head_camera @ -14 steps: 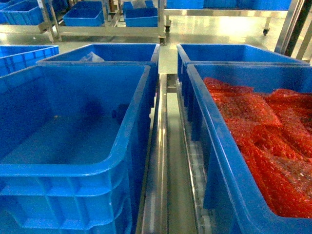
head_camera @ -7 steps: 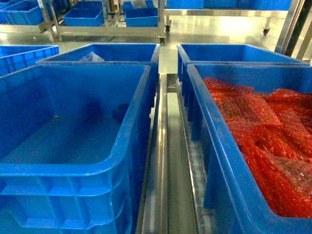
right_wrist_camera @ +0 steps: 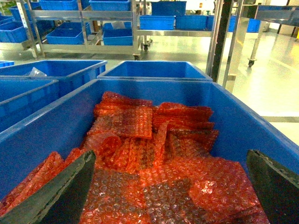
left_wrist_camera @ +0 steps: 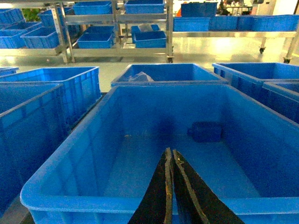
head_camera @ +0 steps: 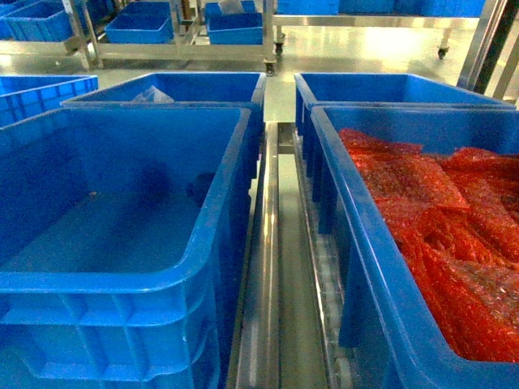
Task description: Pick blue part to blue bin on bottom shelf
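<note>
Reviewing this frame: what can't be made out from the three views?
- Blue part: not identifiable in any view.
- Both grippers: outside the head view.
- Bottom of the crate of red bubble-wrap packets: covered by packets, right wrist view.
- Near floor of the blue bin: hidden behind the left gripper fingers, left wrist view.
- Far shelf bins' contents: too small.

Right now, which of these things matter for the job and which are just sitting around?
For the job:
blue bin, small blue part inside
left gripper, shut, in front of that bin
right gripper, open

Just sitting around:
crate of red bubble-wrap packets
further blue crates behind
steel racks across the floor
</note>
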`<state>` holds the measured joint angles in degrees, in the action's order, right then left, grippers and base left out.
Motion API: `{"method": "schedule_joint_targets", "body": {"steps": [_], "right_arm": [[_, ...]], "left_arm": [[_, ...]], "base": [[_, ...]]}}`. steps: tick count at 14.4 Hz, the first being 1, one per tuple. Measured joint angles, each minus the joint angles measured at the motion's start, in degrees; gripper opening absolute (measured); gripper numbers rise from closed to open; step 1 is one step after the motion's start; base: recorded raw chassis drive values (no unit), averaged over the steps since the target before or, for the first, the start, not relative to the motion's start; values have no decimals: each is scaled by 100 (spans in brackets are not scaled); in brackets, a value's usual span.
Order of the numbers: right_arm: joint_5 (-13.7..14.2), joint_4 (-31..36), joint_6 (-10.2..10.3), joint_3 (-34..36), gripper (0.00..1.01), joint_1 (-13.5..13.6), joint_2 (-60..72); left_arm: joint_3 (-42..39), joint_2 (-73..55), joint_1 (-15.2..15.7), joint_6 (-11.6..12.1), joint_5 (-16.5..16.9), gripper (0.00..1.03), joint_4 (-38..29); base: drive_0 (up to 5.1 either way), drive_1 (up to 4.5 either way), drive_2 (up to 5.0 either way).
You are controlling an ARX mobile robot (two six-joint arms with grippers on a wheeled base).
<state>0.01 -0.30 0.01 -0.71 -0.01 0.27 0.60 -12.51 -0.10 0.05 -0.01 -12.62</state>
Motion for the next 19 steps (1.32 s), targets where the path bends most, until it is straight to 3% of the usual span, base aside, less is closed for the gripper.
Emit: {"method": "schedule_joint_targets", "body": {"steps": [3,4,10,11,18,19], "right_arm": [[0,0,0,0,98,0,0],[2,-4,0,0,98,0,0],[0,2,0,0,98,0,0],[0,2,0,0,98,0,0],[0,2,0,0,98,0,0],[0,0,0,0,98,0,0]], "left_arm": [[4,374,0,0,0,2,444],[2,988,0,0,15,2,1307],[2,1189,7,-2,2,2,1287],[2,1189,7,-2,0,8,1287],[2,1189,7,2,0,100,1287],[2,1189,7,-2,0,97,1287]], "base": [[0,0,0],[0,0,0],[0,0,0],[0,0,0],[0,0,0],[0,0,0]]}}
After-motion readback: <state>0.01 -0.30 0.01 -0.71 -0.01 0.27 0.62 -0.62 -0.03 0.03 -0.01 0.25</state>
